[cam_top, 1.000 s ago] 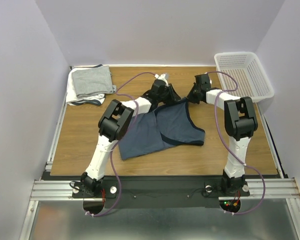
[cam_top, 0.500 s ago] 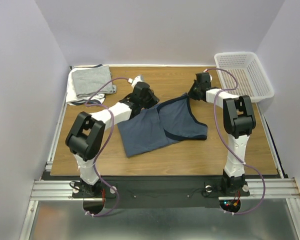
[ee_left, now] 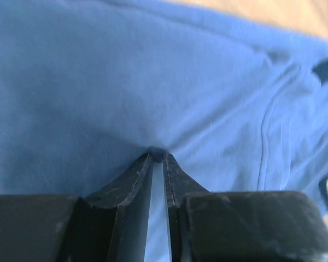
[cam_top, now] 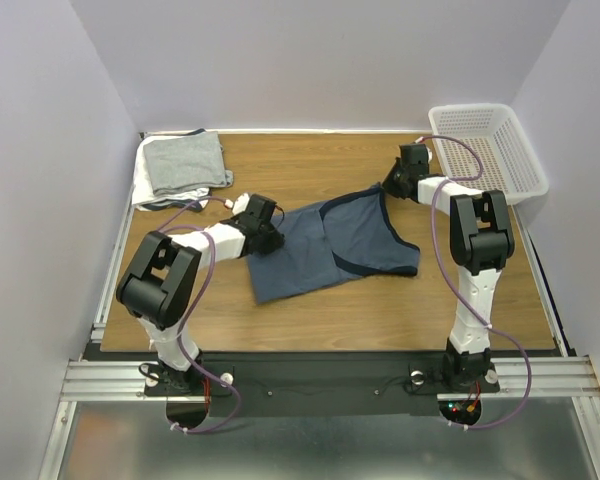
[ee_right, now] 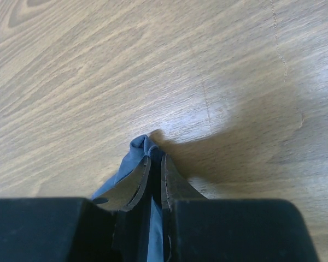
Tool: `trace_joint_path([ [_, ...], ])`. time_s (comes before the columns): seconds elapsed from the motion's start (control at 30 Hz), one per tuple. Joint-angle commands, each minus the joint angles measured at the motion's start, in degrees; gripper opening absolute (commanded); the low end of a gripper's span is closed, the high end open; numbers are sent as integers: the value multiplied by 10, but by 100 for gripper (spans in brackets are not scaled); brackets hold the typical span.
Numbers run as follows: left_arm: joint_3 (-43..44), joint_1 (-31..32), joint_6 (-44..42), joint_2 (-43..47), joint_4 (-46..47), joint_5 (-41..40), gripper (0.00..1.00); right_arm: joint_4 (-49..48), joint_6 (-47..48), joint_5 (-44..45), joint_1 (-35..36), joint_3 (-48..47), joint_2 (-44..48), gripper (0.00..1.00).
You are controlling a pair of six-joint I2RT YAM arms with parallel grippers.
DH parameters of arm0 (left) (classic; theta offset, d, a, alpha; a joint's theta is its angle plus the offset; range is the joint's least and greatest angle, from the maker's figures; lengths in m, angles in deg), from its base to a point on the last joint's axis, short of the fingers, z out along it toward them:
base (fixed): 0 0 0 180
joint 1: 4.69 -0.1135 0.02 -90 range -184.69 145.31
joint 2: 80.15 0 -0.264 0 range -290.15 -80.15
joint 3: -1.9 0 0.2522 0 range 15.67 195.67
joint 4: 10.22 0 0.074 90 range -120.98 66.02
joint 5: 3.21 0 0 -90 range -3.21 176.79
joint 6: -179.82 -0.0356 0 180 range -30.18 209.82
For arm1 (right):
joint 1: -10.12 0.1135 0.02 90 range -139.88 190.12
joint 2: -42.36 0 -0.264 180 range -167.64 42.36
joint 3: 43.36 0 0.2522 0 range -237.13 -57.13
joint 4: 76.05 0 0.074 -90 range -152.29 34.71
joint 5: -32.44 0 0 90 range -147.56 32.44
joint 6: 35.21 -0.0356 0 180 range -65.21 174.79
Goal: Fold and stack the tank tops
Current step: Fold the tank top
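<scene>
The slate-blue tank top (cam_top: 330, 245) with navy trim lies spread on the table's middle. My left gripper (cam_top: 268, 236) is closing on its left edge, low over the wood; in the left wrist view blue cloth (ee_left: 153, 82) lies at the closing fingertips (ee_left: 158, 158). My right gripper (cam_top: 392, 188) is shut on the top's upper right corner; in the right wrist view a bunch of blue cloth (ee_right: 139, 146) sticks out of the fingertips (ee_right: 154, 158) just above the table. Folded light grey and white tank tops (cam_top: 183, 166) are stacked at the back left.
A white perforated basket (cam_top: 485, 150) stands at the back right corner. Bare wood table (cam_top: 310, 165) lies behind the blue top and in front of it. Purple cables loop off both arms.
My left gripper has swung left and nearer, over the blue top's left side. The top is about as wide and flat as before. The right gripper has stayed near the back right corner.
</scene>
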Motion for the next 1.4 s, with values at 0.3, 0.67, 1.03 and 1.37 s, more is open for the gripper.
trace_joint_path([
  [0.3,259,-61,-134,-180,-143,-186,23,-19,-9,-11,-4,-28,2,36],
  [0.67,309,-85,-184,-204,-117,-150,23,-19,-11,-6,-17,6,33,61],
  [1.03,341,-71,-237,-135,-78,-72,36,18,-11,-43,7,209,254,62],
  [1.37,369,44,-260,-121,-30,1,36,105,-39,56,156,455,563,47],
])
